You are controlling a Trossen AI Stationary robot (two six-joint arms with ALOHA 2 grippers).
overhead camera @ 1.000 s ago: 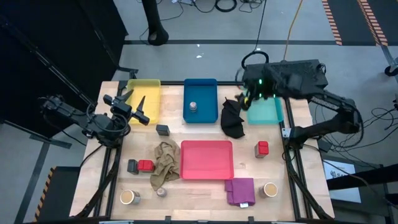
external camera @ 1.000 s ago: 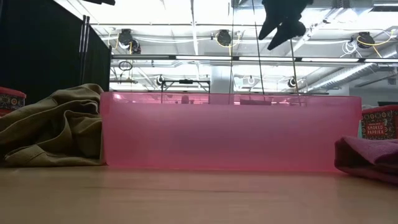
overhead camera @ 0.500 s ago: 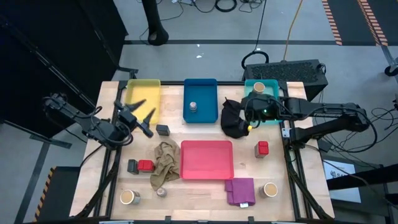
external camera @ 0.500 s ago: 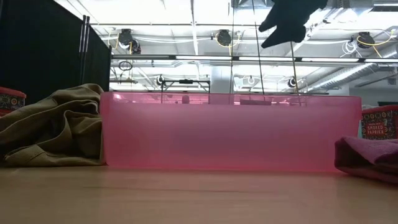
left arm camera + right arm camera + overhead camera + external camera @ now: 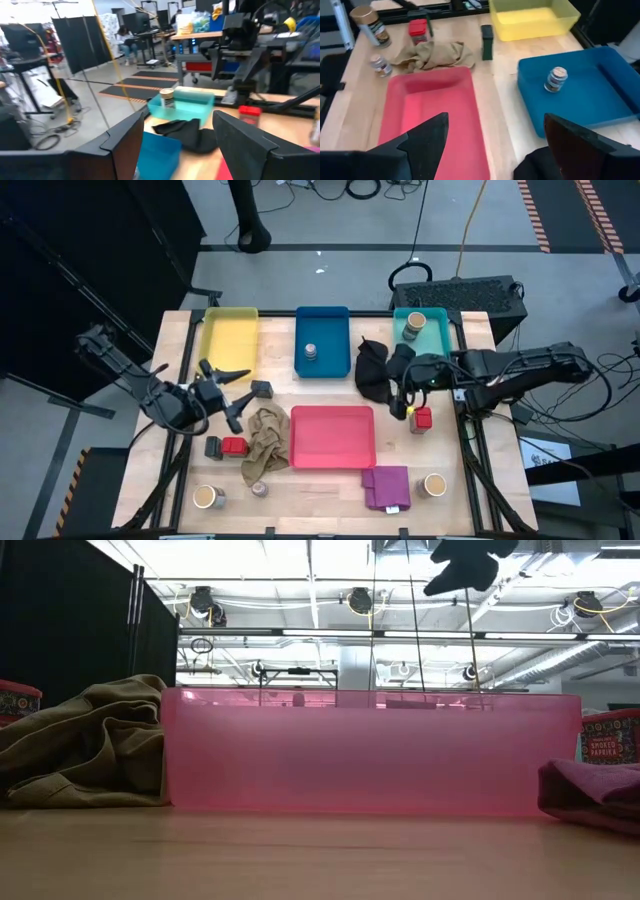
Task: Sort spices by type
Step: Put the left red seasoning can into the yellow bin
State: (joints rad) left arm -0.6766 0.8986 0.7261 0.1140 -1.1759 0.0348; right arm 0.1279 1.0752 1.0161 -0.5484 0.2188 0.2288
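The left gripper (image 5: 232, 392) was found lower on the bench (image 5: 330, 490) than a second before: it had been carried from beside the yellow tray (image 5: 228, 338) toward the near side, and its fingers were spread, empty, just beside a grey tin (image 5: 262, 389) and above the beige cloth (image 5: 264, 442). The right gripper (image 5: 400, 385) had been swung off the teal tray (image 5: 424, 340) (where a tan jar (image 5: 413, 325) was now uncovered) to a spot between the black cloth (image 5: 374, 372) and a red cube (image 5: 421, 418), fingers spread, nothing held.

The spices were unmoved: a silver tin (image 5: 310, 352) in the blue tray (image 5: 322, 340), a second grey tin (image 5: 213, 447) touching a red cube (image 5: 234, 446) left of the beige cloth, a silver tin (image 5: 259, 488) and a jar (image 5: 207, 497) at the near left, another jar (image 5: 434, 484) by the purple cloth (image 5: 386, 486). The pink tray (image 5: 332, 438) was empty.
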